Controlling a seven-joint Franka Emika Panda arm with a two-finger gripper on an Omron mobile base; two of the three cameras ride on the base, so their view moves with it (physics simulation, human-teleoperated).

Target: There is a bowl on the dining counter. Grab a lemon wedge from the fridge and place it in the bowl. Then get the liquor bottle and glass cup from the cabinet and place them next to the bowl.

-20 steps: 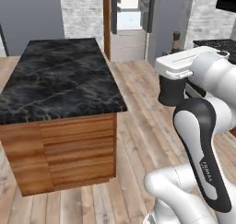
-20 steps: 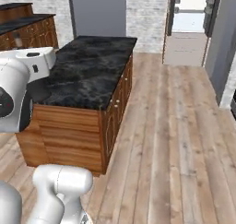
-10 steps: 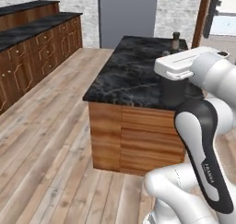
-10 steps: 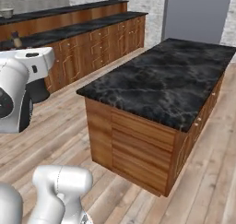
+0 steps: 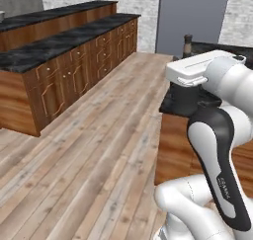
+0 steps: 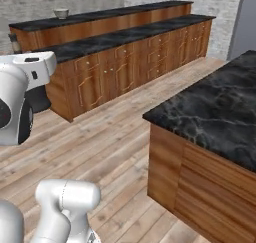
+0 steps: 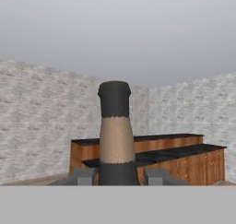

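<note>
My gripper [image 7: 115,174] is shut on the liquor bottle [image 7: 114,131], a dark bottle with a tan band on its neck that stands upright between the fingers [image 7: 83,176]. From the left base view the bottle's top [image 5: 188,40] pokes up behind the white hand, with the dark gripper [image 5: 190,98] under it. A small pale bowl [image 6: 61,13] sits on the raised dining counter [image 6: 115,17] at the far left; what it holds is too small to tell. The lemon wedge and the glass cup are out of view.
A long wooden counter run with dark tops [image 5: 74,41] lines the left wall. The dark marble island [image 6: 215,107] stands close on the right, its wooden side [image 5: 173,140] beside the arm. A tall grey wall panel [image 5: 192,17] stands behind. Bare plank floor [image 5: 99,150] lies between.
The whole picture has swung as the base turned: the island slid to the right and the long counters with the bowl came into view. The gripper stays shut on the bottle.
</note>
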